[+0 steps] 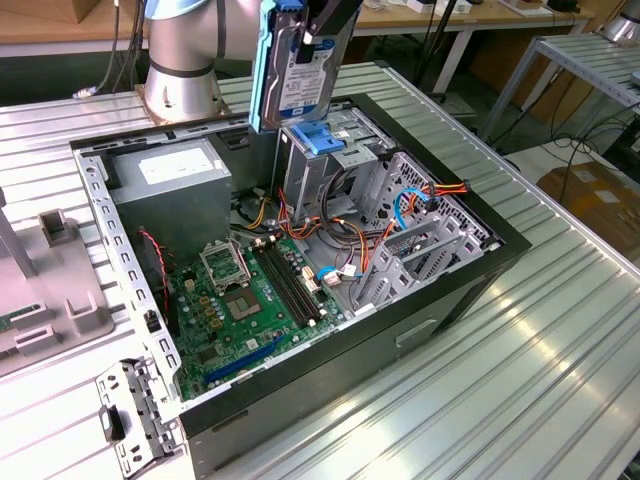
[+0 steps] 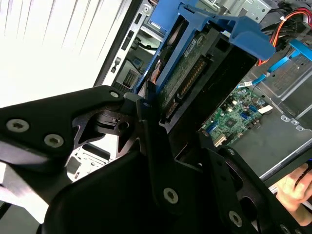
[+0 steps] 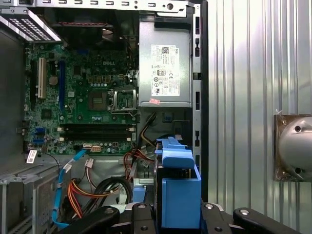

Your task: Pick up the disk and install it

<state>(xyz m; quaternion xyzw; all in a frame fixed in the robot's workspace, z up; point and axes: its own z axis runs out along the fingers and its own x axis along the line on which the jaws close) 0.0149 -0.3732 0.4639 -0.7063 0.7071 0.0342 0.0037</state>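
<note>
**Disk** (image 1: 297,70): hangs upright, edge-down, just above the drive cage (image 1: 305,170). It appears apart from the cage and is not seated. The label face is seen in the exterior view. In the second wrist view the bare circuit board (image 2: 181,73) and connector row are exposed on the other face.

**Gripper** (image 1: 325,20): closed on the disk, w/ one finger per flat side. In the first wrist view the blue side rails (image 3: 178,195) sit btw the black fingers (image 3: 139,214).

**Handling (judged):**
- Metal body, stiff, fairly heavy for its size.
- Smooth faces, so slip is possible if the clamp is light.
- Shock-sensitive; board side and connector are to be kept clear of pads and sheet metal.
- Best hold is across the flat faces near one end, leaving the rails free to run in the cage guides.
- Plastic rails are expected to flex a little.

**Edges:**
- The cage mouth is narrow w/ thin sheet-metal walls.
- The blue latch (image 1: 315,138) sits at the cage top, directly under the disk.
- Rail-to-guide alignment looks tight, and tilt would likely jam it.

**Room around the cage:**
- Open air above.
- Power supply (image 1: 170,185) is just beside it, toward the arm base (image 1: 180,60).
- Cable bundle (image 1: 440,190) (orange/red/yellow, plus blue data leads) is near it on the opposite side and could snag.
- Motherboard (image 1: 240,300) lies lower, on the case floor in front of the cage.
- The case wall stands behind the cage, w/ slatted table (image 1: 520,380) beyond.
</note>
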